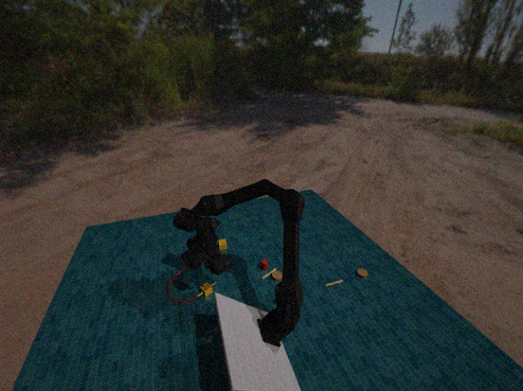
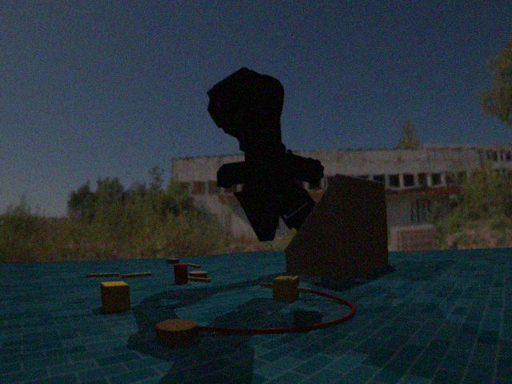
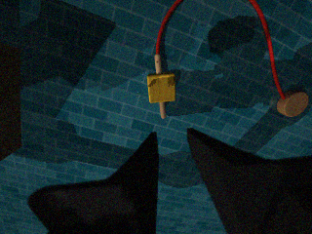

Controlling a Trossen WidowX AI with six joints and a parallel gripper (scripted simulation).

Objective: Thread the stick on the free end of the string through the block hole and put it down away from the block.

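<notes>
A small yellow block (image 1: pixel 206 289) (image 2: pixel 286 289) (image 3: pixel 161 88) stands on the table. The wooden stick (image 1: pixel 212 284) (image 2: pixel 266 284) (image 3: pixel 163 110) lies in its hole, with a short piece out at each side. The red string (image 1: pixel 168 287) (image 2: pixel 354 310) (image 3: pixel 267 36) joins the stick's end at one side of the block and curves round to the round button (image 2: pixel 176 331) (image 3: pixel 293 103). The arm hides the button in the top view. My gripper (image 2: pixel 279 233) (image 3: pixel 172 135) is partly open and empty, above the table and clear of the block and stick.
A large box with a sloping pale top (image 1: pixel 252 357) (image 2: pixel 343 235) stands near the block, at the wrist view's left edge. Another yellow cube (image 1: pixel 222 244) (image 2: pixel 115 296), a red cylinder (image 1: pixel 264 264) (image 2: pixel 180 274), loose sticks (image 1: pixel 333 283) (image 2: pixel 136 274) and wooden discs (image 1: pixel 362 273) lie farther off.
</notes>
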